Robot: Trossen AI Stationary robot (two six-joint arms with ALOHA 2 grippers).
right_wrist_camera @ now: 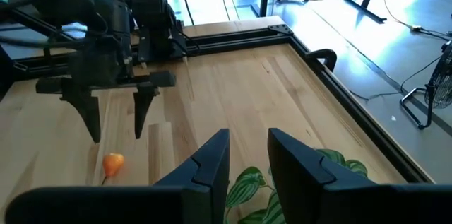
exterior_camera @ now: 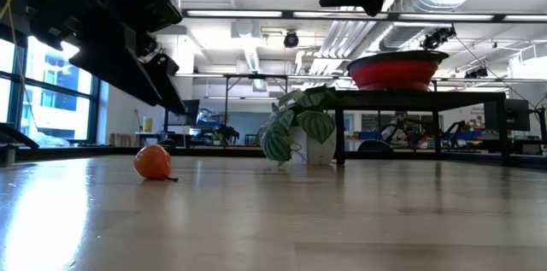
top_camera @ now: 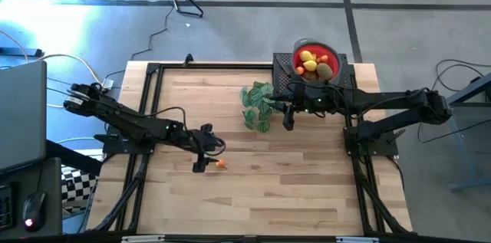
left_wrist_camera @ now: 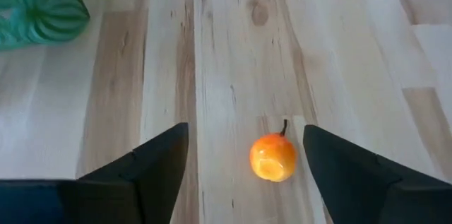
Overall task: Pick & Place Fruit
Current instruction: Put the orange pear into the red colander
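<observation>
I see a small glossy orange fruit (left_wrist_camera: 272, 157) with a dark stem lying on the table (top_camera: 291, 189) between my left gripper's (top_camera: 202, 156) spread fingers, its underside hidden

Our left arm reaches from the left edge of the bench toward its middle. Its end effector (top_camera: 204, 157) hangs above the wood with the two fingers (left_wrist_camera: 152, 164) spread wide apart. Our right arm stretches from the right edge toward the plant, and its end effector (top_camera: 289, 119) points mostly sideways with fingers (right_wrist_camera: 205, 164) slightly parted.
</observation>
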